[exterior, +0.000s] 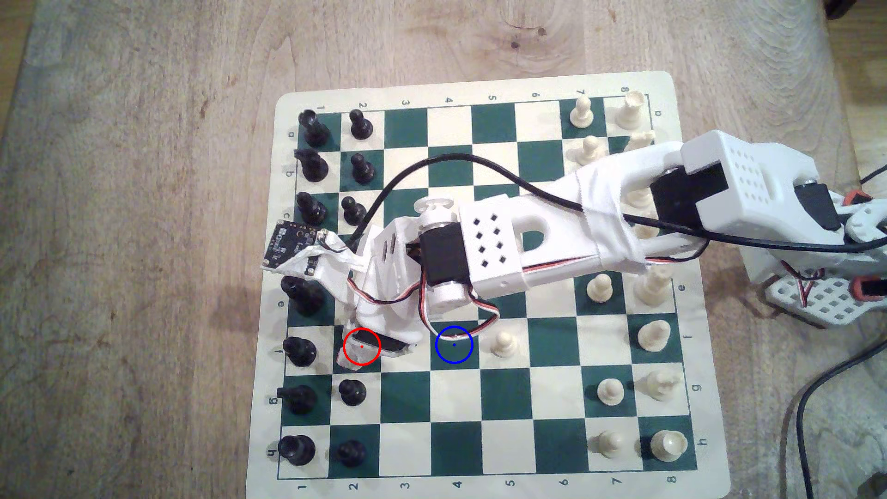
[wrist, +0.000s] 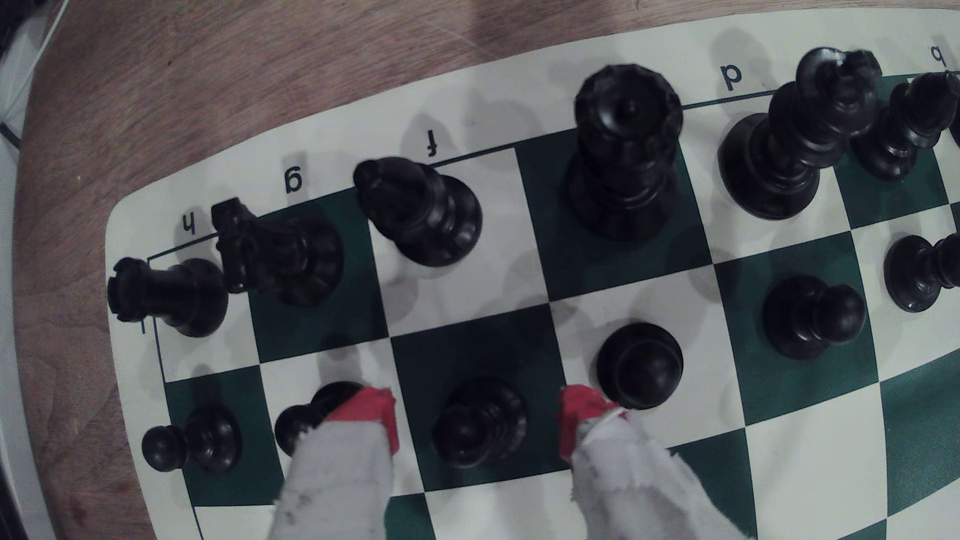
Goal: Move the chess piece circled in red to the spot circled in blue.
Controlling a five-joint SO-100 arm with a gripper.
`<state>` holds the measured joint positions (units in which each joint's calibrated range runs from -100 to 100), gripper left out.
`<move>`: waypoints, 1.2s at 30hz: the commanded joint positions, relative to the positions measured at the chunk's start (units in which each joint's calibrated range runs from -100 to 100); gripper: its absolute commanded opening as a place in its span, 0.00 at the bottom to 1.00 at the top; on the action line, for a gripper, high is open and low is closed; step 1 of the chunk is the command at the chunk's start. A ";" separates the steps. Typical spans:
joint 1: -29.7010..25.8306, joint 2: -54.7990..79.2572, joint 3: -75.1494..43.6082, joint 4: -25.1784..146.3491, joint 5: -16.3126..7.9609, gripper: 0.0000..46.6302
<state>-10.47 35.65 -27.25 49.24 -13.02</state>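
**Gripper straddles the red-ringed pawn, jaws wide**

In the wrist view the gripper [wrist: 478, 415] comes first: two fingers wrapped in white cloth with red-taped fingertips [wrist: 371, 413], set wide apart. The black pawn [wrist: 480, 423] stands upright between them on its dark green square, with a visible gap on each side, so neither tip touches it. Just outside one fingertip stands a neighbouring black pawn [wrist: 640, 363] on a cream square; the other fingertip partly covers another pawn [wrist: 311, 415].

Beyond these runs the black back row: a rook [wrist: 166, 293] at the board's corner, a knight [wrist: 278, 259], a bishop [wrist: 421, 213], then the tall queen [wrist: 626, 150] and the king [wrist: 795, 150], all upright on their squares.

In the exterior view the gripper [exterior: 369, 348] is lowered over the red ring [exterior: 362, 346] on the f row in column 2, and the arm's white body hides the pawn there. The blue-ringed square [exterior: 454, 344] lies in the same row, two columns toward the exterior view's right; a loop of the arm's wiring passes over its upper edge. A cream pawn [exterior: 503, 343] stands on the next square further to the right. The arm [exterior: 528, 240] stretches across the chessboard [exterior: 504, 398] from the exterior view's right, where the cream pieces [exterior: 609, 391] stand. The board lies on a wooden table [exterior: 144, 192].
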 commanded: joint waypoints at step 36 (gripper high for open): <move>-1.06 -0.51 -5.84 -1.90 0.00 0.25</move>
<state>-11.73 37.75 -27.25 48.13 -12.97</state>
